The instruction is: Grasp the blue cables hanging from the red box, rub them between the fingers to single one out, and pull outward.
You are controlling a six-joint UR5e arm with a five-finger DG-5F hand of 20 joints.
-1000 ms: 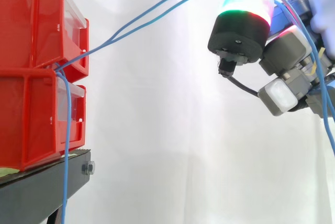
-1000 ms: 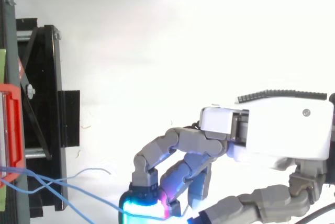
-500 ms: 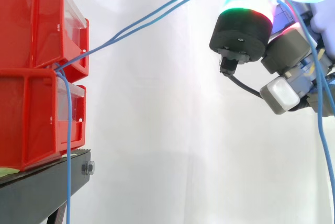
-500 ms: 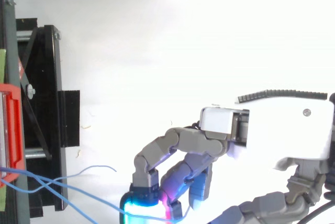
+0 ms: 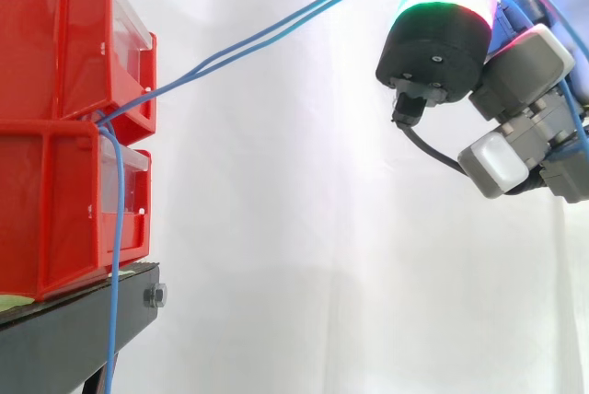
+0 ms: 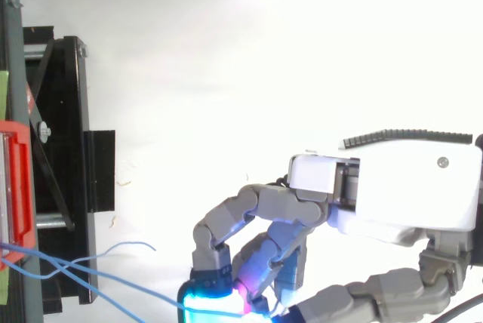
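Two thin blue cables [image 5: 276, 33] rise from the gap between the stacked red bins [image 5: 64, 127] at the left and run up and to the right, side by side, to my hand [image 5: 515, 90]. The hand sits at the upper right of the side view, its fingers curled and its glowing pads pinched on the cables. A third blue cable [image 5: 116, 274] hangs straight down from the bins past the stand. From above, the hand [image 6: 392, 195] reaches in from the right, and the cables [image 6: 113, 287] cross from the bin [image 6: 16, 187] to the fingertips [image 6: 215, 296].
The bins stand on a black stand [image 5: 83, 330] with a bolt at its front edge. In the top view the stand's black frame [image 6: 64, 164] is at the left. A loose cable end [image 6: 132, 247] curls beside it. A white curtain lies behind.
The hand has shifted slightly right and up in the side view, drawing the two cables along. The cable strands that hung down by the hand at the right edge have gone from sight.
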